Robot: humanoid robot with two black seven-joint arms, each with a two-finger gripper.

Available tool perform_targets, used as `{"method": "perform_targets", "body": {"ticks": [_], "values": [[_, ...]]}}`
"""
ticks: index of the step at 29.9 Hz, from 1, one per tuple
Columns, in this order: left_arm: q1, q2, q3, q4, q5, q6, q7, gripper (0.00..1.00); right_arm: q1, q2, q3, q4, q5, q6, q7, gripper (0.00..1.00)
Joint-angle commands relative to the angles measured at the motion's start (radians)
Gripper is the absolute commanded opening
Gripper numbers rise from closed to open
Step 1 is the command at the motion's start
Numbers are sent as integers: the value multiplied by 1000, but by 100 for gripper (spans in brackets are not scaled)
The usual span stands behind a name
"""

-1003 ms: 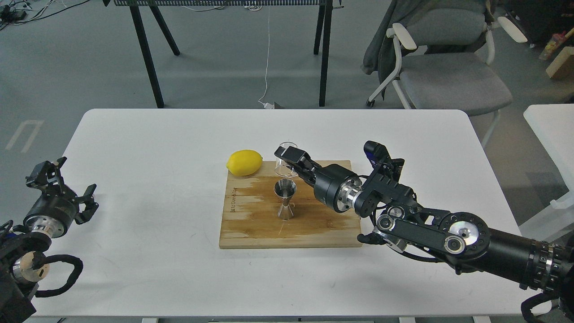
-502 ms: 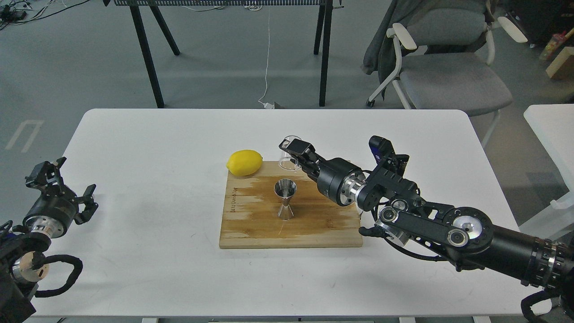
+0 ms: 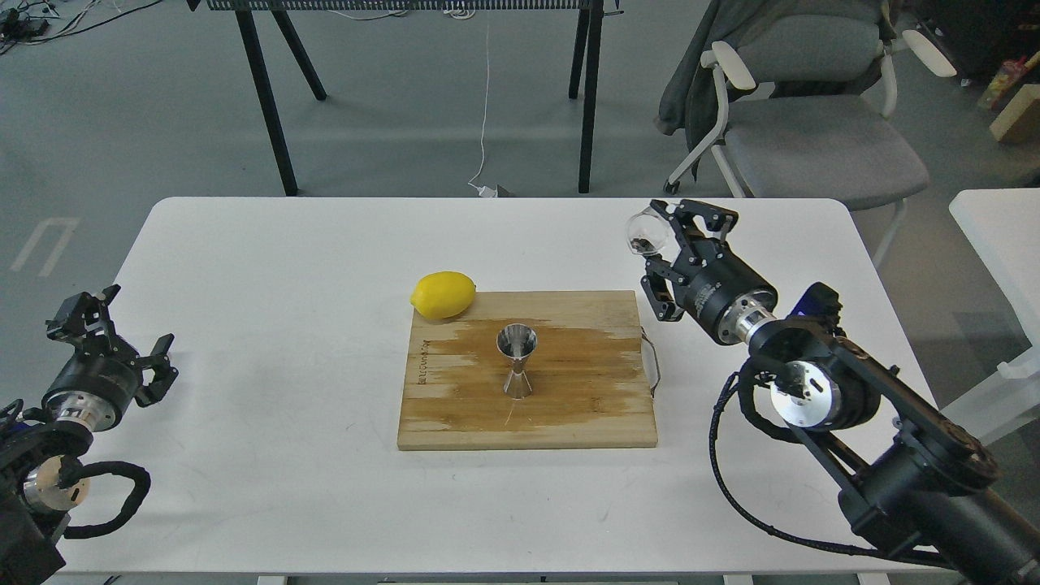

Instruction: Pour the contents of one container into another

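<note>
The right tool grips the clear glass cup between its fingers, holding it tilted in the air above the white worktop, off the right of the wooden board. The shiny jigger stands upright near the board's middle, well apart from the cup. A lemon lies at the board's far left corner. The left tool rests at the worktop's left edge, fingers spread and empty.

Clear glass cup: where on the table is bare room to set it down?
The white table is bare between the wooden cutting board and the open left gripper. The board's middle holds the steel hourglass jigger; the yellow lemon touches its far-left corner.
</note>
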Motion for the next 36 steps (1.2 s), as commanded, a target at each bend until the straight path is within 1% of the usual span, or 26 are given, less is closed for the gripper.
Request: {"method": "perform_targets", "body": {"ticks": [1,4,7,10,12,18,25,32,36], "values": [[-1,-5,0,0,0,0,0,99,-120,-1,139,-15,219,112,-3,49],[-3,-8,0,0,0,0,0,99,-177,-1,177,-64,356,187,-2,49],[-6,-17,0,0,0,0,0,99,-203,1,202,-155,503,268,-2,48],[-6,-19,0,0,0,0,0,99,-206,2,203,-253,640,316,-2,48],[-4,-19,0,0,0,0,0,99,-206,12,205,-305,691,328,-3,48],[-3,-19,0,0,0,0,0,99,-203,56,205,-402,718,331,-5,48],[-1,-19,0,0,0,0,0,99,-192,88,205,-437,718,319,-5,48],[-1,-20,0,0,2,0,0,99,-180,116,194,-439,717,265,-3,49],[-1,-20,0,0,0,0,0,99,-172,116,191,-439,715,236,-2,51]]}}
